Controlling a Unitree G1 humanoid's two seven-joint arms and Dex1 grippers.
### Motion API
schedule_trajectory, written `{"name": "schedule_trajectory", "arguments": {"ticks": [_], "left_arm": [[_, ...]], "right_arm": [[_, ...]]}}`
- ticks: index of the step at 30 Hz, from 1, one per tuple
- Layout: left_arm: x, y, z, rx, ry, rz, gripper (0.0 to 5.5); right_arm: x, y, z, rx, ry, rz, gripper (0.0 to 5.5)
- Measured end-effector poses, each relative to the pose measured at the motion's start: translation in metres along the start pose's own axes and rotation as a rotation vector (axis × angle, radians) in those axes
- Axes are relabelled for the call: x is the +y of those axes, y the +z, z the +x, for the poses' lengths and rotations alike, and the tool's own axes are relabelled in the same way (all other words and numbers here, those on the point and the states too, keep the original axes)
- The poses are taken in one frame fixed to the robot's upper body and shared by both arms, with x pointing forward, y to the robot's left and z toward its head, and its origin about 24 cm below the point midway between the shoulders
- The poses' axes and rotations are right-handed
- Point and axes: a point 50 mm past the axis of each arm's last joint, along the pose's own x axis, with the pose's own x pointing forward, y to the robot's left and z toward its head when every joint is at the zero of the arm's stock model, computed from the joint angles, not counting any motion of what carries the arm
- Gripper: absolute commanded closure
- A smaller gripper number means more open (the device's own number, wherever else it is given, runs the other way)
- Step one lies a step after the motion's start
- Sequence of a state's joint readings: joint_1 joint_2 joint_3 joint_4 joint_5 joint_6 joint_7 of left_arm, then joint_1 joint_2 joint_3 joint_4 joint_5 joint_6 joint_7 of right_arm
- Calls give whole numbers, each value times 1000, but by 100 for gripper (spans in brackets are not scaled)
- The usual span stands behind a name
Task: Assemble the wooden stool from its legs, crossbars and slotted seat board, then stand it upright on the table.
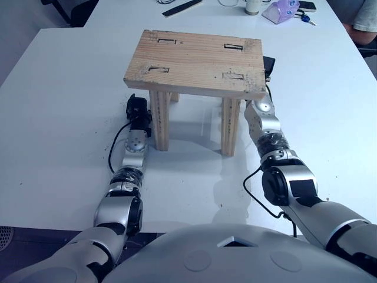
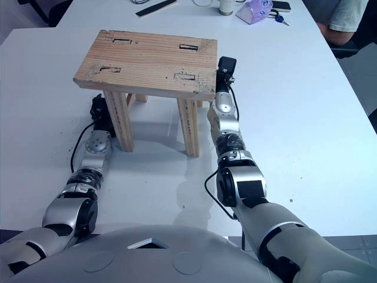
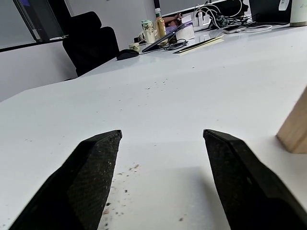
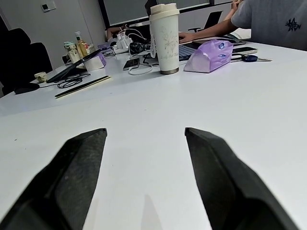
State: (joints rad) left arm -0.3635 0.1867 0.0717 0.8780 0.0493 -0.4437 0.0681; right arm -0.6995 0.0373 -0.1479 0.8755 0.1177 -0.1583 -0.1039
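The wooden stool [image 1: 194, 62] stands upright on the white table [image 1: 65, 88], its slotted seat board on top and its legs [image 1: 159, 121] under it. My left gripper [image 1: 136, 105] rests low on the table just left of the near left leg, fingers open with nothing between them [image 3: 163, 134]; an edge of a leg [image 3: 295, 129] shows beside it. By the seat's right end sits my right gripper [image 2: 227, 63], held open over bare table [image 4: 146, 130] and holding nothing.
At the table's far end stand a pale cup [image 4: 164, 38], a purple case [image 4: 208, 55], keys, cables and a black strip [image 1: 182, 7]. Dark crumbs [image 3: 129, 167] lie near my left gripper. A black chair [image 3: 91, 40] stands beyond the table's left side.
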Motion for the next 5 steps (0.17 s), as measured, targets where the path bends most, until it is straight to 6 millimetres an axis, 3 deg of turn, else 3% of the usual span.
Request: {"name": "schedule_trajectory", "arguments": {"ticks": [5], "left_arm": [[-2, 1, 0, -9, -9, 11, 233]], "right_arm": [[4, -2, -1, -5, 29, 27, 249]]}}
